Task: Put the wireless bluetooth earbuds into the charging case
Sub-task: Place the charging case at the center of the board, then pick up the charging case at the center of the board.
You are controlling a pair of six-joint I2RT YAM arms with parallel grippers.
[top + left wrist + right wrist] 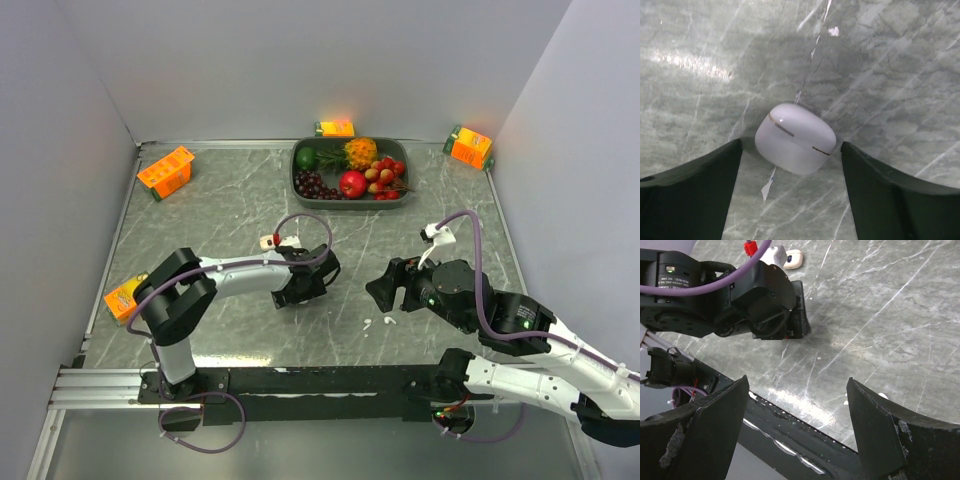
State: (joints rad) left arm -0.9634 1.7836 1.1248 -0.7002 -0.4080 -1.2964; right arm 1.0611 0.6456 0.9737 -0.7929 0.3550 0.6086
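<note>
Left fingers (700,190): parted, one on either side of the charging case (795,137). A narrow strip of tabletop is seen on each side, so no grip is judged to be made.
Left gripper (791,148): held low over the marbled tabletop (230,200), with its jaws open around the case.
Charging case: lying on the tabletop between the left fingers. The lid seam is seen as a closed line, so the lid is judged to be shut.
Right fingers (715,425): set wide apart, with nothing between them.
Right gripper (796,381): held above the tabletop, facing the left arm, and empty.
Earbuds (385,322): seen as small white bits on the tabletop just beside the right gripper, well apart from the case. None is seated in the case.
Step in hand: securing of the case is judged to be under way. Opening of the lid is not yet done.
Risk, case: the shell is smooth and rounded, so it could be squeezed out sideways or rolled if the jaws are closed off-centre.
Risk, lid: no earbud can be inserted while the lid is shut, and a grip placed across the seam would hold it shut.
Risk, earbuds: the bits are tiny and glossy, and could be flicked away if approached by the right fingers too low or too fast.
</note>
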